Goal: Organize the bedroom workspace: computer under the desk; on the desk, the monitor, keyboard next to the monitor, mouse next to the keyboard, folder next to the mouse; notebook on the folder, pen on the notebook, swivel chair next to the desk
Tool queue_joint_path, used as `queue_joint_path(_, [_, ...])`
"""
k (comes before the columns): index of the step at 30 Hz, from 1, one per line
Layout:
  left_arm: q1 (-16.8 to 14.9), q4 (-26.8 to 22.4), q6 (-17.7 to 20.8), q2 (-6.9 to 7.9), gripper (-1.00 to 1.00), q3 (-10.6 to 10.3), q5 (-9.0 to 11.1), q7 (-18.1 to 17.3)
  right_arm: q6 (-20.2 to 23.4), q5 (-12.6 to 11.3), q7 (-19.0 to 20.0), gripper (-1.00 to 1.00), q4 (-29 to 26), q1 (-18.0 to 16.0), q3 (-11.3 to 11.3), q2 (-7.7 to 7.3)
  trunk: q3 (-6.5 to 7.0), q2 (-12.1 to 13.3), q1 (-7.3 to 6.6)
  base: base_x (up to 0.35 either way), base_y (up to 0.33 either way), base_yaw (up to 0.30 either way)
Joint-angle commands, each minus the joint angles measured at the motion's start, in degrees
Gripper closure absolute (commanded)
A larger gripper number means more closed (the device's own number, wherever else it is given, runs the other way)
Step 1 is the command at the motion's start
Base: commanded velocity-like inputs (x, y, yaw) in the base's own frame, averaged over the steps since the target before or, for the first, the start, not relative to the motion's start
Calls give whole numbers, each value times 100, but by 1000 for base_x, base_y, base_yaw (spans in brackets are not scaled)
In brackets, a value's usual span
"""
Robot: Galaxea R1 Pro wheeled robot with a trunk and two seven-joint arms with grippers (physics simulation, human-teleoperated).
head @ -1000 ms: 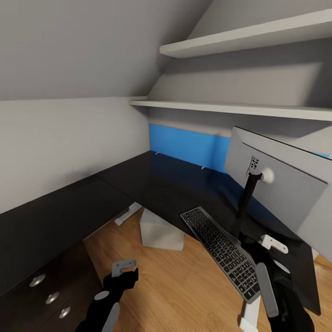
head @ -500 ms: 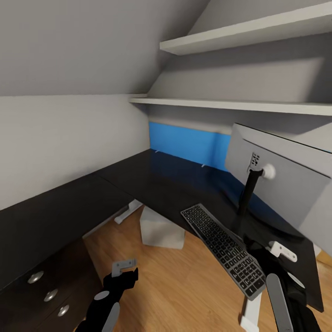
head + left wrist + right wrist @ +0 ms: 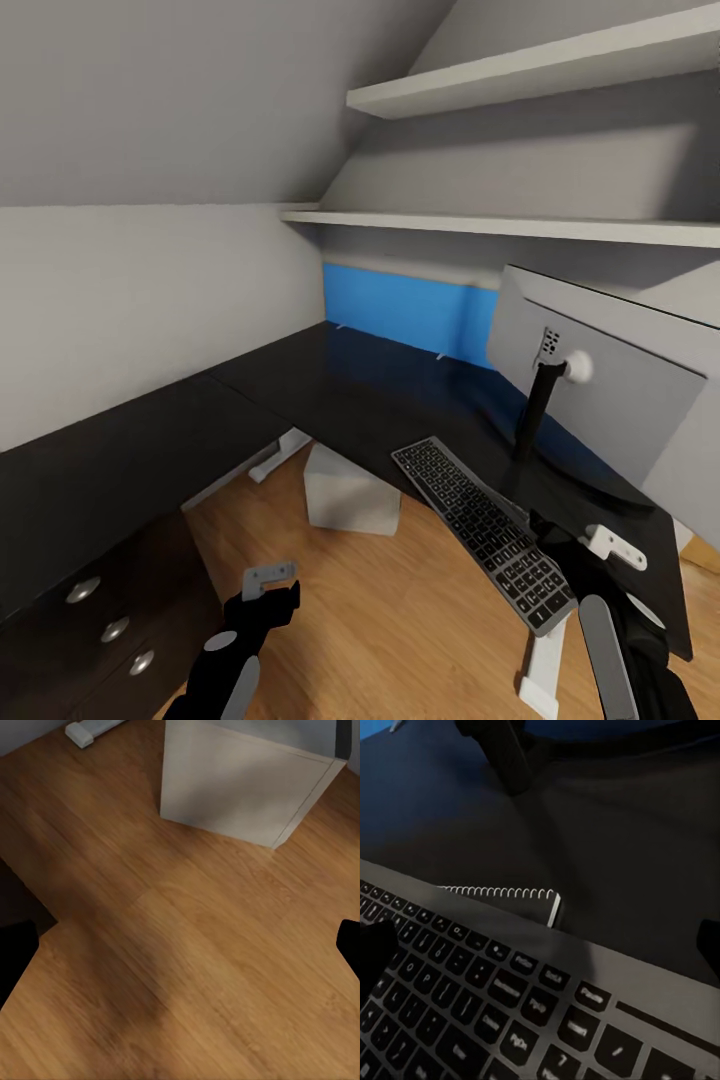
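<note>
While our right tool point(image 3: 585, 545) hangs low over the near end of the keyboard point(image 3: 483, 531), we judge the keyboard step to be the one in hand: it lies on the table point(image 3: 330, 390) at a slant, just in front of the monitor point(image 3: 600, 385) and its stand, near end at the table's edge. From the right wrist view the keys fill the foreground, and tucked right behind the keyboard's far edge we spot a spiral-bound notebook point(image 3: 502, 896), mostly hidden. Are the right fingers spread or pinched? We cannot tell; only dark slivers sit at the frame's sides, and nothing appears held between them.

Down on our left, the left tool point(image 3: 268, 588) hovers over the wooden floor point(image 3: 187, 967), empty as far as we can see, its fingers apparently set wide. The pale computer point(image 3: 348, 495) sits on the floor under the table, which already satisfies that part.

Next, we reckon, we either nudge the keyboard squarely beside the monitor or free that notebook, which calls for a careful low approach.
</note>
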Motion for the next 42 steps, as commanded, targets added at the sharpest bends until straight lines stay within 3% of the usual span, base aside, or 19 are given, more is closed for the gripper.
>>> queue_joint_path(1, [-4, -7, 17, 2, -100, -10, 60, 52, 23, -61, -34, -100, -10, -4, -5, 3, -6, -4, 0, -23, 0, 0])
queue_joint_path(19, [-3, -11, 3, 2, -100, -3, 60, 51, 19, -65, -29, -100, -9, -3, -9, 4, -6, -4, 0, -245, 0, 0])
queue_joint_path(30, [-3, -11, 7, 3, -100, -2, 60, 49, 45, -102, -20, -100, -6, -3, -9, 15, -6, -4, 0, -70, 0, 0])
queue_joint_path(35, [-2, -9, 6, 3, -100, -1, 60, 49, 48, -336, 31, -100, 10, 2, -9, 17, -6, -4, 0, -10, 0, 0])
queue_joint_path(42, [-4, -5, 8, 2, -100, 3, 60, 51, 50, -966, 79, -100, 22, 103, -33, 3, -6, -4, 0, -3, 0, 0])
